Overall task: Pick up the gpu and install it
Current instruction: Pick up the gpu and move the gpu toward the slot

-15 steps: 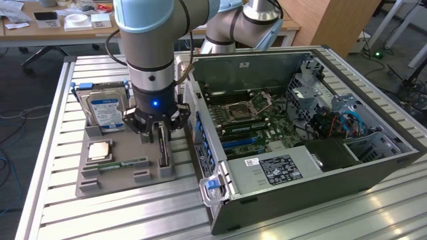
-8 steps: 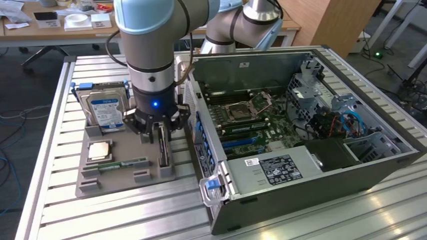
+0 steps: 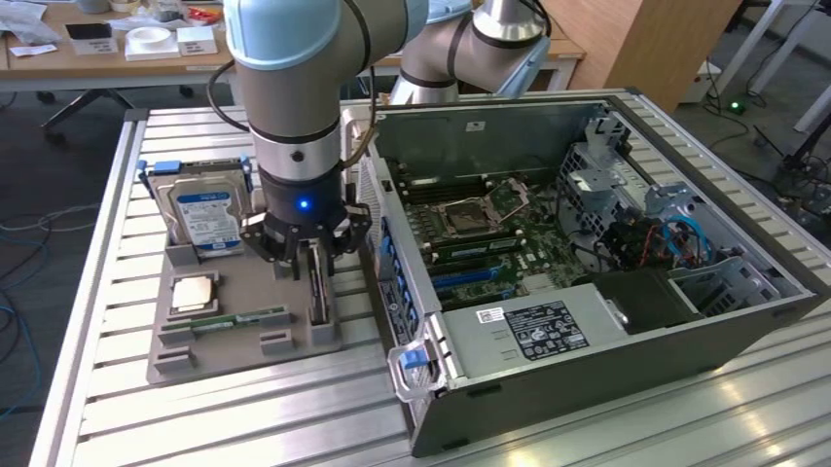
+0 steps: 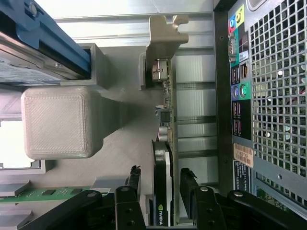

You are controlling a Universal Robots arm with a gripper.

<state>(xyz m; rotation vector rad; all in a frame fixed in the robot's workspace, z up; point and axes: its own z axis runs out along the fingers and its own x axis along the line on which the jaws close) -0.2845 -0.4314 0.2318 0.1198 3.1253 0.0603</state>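
Slatted table point(image 3: 234, 418), grey tray point(image 3: 247, 348) holding gpu point(image 4: 167, 115); desk point(image 3: 78, 64) behind.

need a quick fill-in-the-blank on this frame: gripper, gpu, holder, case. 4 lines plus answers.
1. The gripper is ___, with one finger on each side of the gpu.
2. The gpu stands in the grey holder, ___ the computer case.
3. The upright hard drive carries a blue and ___ label.
4. In the exterior view, the holder lies to the ___ of the computer case.

Answers: open; outside; white; left
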